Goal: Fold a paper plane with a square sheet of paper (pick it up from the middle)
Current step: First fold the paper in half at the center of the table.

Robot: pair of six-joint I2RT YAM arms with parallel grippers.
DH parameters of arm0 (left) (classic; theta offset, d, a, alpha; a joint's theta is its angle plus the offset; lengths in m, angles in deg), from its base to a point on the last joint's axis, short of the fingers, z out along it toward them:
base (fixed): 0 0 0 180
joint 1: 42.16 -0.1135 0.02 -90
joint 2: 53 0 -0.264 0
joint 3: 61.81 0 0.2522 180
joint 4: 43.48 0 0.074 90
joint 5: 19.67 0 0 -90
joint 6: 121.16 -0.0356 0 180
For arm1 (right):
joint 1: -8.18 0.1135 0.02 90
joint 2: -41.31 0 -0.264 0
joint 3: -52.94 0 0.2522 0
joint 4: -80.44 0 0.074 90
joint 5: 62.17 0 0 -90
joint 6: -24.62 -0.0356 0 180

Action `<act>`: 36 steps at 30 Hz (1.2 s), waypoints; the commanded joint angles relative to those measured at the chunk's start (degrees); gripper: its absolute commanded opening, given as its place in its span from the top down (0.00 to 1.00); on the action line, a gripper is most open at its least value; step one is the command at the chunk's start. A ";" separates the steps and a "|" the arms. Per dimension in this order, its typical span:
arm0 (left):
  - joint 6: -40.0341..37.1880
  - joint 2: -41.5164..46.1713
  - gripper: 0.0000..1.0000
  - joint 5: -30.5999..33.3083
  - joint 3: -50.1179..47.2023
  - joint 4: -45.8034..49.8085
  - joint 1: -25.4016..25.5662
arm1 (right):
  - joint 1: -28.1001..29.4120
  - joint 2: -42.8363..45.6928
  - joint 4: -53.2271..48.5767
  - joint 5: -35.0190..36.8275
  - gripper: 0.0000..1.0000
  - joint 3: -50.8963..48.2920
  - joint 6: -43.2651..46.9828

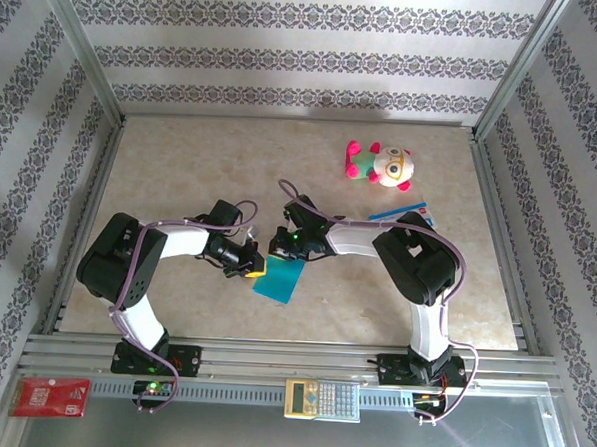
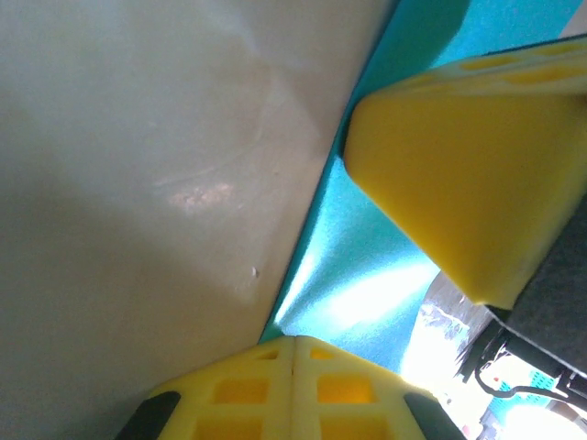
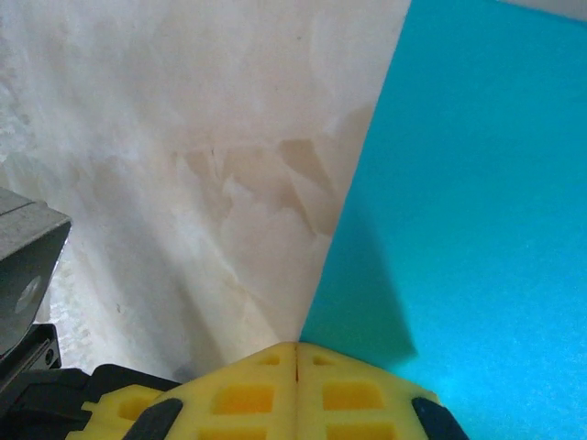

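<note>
So the teal square sheet of paper is lying on the table, just below centre of the top view. It looks narrower than square, so I'd guess it's already folded over. Both claws crowd its upper-left edge, left gripper and right gripper, fingers closed right up. Probably pressing a crease flat. Can't tell if either actually pinches paper.

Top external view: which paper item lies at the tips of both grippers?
The plain teal-blue sheet, at the tips of the left gripper and right gripper; the small white-and-blue printed card lies apart, farther back.
</note>
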 commanded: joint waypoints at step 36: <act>-0.98 -6.31 1.00 9.43 -4.46 6.95 2.36 | 0.13 -2.04 3.09 -1.89 0.96 0.08 1.90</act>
